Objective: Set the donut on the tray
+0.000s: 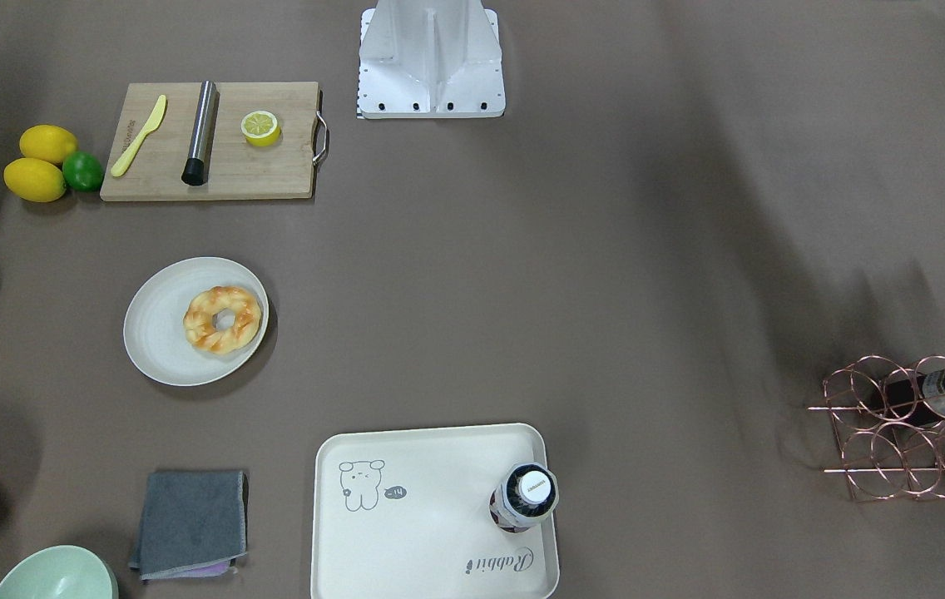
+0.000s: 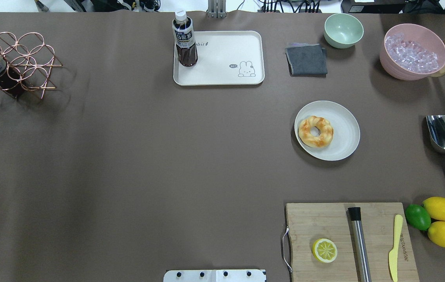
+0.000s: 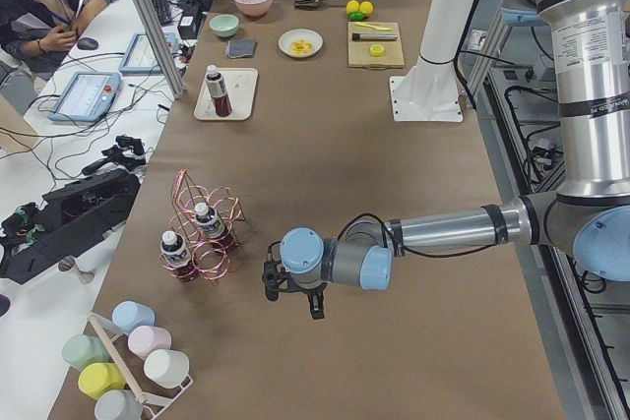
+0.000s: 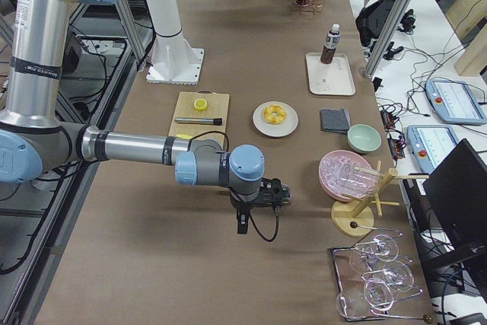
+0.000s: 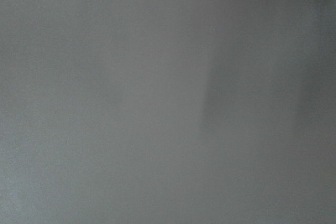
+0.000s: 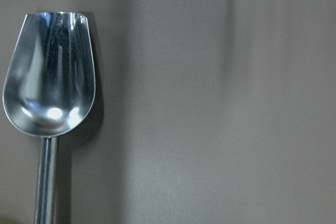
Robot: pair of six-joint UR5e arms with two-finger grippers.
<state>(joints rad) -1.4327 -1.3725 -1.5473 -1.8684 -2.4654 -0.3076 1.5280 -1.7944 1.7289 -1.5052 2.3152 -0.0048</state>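
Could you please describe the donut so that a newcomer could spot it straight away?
Find the wooden cutting board on the robot's right. Just beyond it sits a round pale plate, and the donut lies on it: a golden twisted ring with a hole, unlike the solid lemon half.

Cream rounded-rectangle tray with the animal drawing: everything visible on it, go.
The cream rounded-rectangle tray looks like matte plastic, with a low raised rim. It lies flat on the brown table, near its far edge in the overhead view. A grey cartoon animal is printed near one corner, "Rabbit" script near another. A dark white-capped bottle stands upright on it near the middle of a short side; nothing else rests on it. A folded grey cloth lies beside it, apart.
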